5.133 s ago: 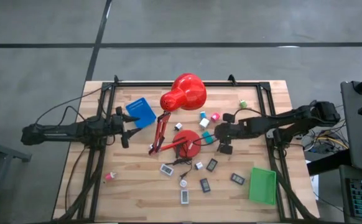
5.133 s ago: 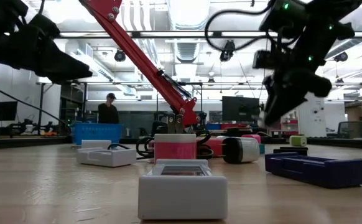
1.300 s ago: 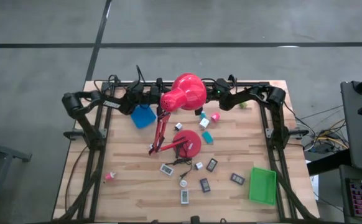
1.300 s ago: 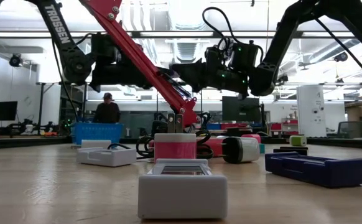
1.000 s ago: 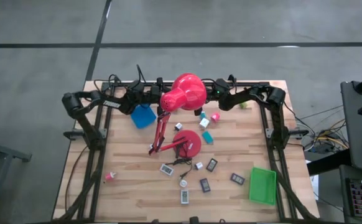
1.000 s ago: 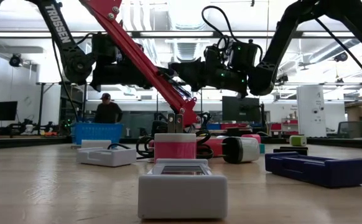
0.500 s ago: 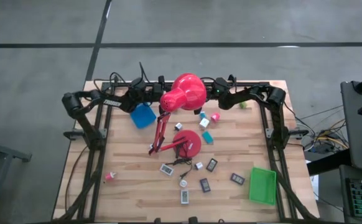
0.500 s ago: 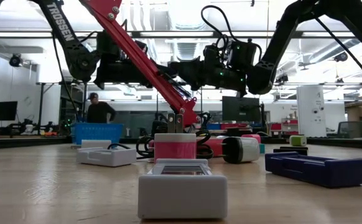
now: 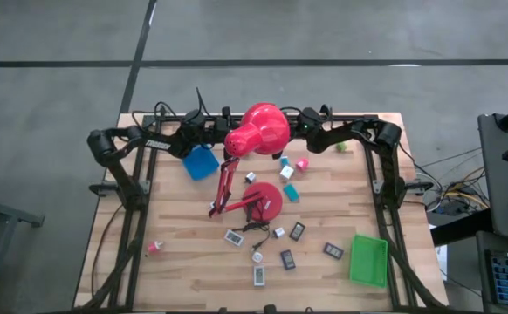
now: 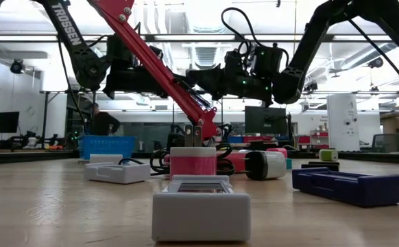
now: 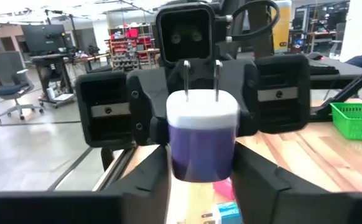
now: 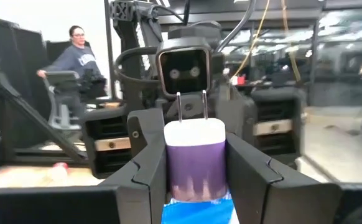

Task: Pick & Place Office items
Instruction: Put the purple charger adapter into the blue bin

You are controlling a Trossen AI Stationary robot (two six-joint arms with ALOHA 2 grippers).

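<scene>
Both arms are drawn back along the table's far edge and face each other behind the red lamp's head. My left gripper is shut on a purple block with a white cap and two metal prongs. My right gripper is shut on a block of the same look. Whether these are one block or two, I cannot tell. The other office items lie on the table: a pink block, a teal one, a green one, a white flat rectangle and a dark one. My left gripper pinches the block's purple body between its two fingers, one on each side. The block is lifted clear, white cap and prongs pointing up. My right gripper pinches the purple body between its two fingers, one on each side. The block is lifted clear, its prongs pointing up.
The red lamp stands on its round base mid-table, its jointed arm slanting up between the grippers. A blue tray lies far left and a green tray near right. A person is in the room behind.
My left arm has shifted slightly toward the table's far edge, covering the far edge of the blue tray. My right arm has risen and drawn back toward the table's far edge. The person in the room behind has walked toward the left. The items on the table have stayed where they were.
</scene>
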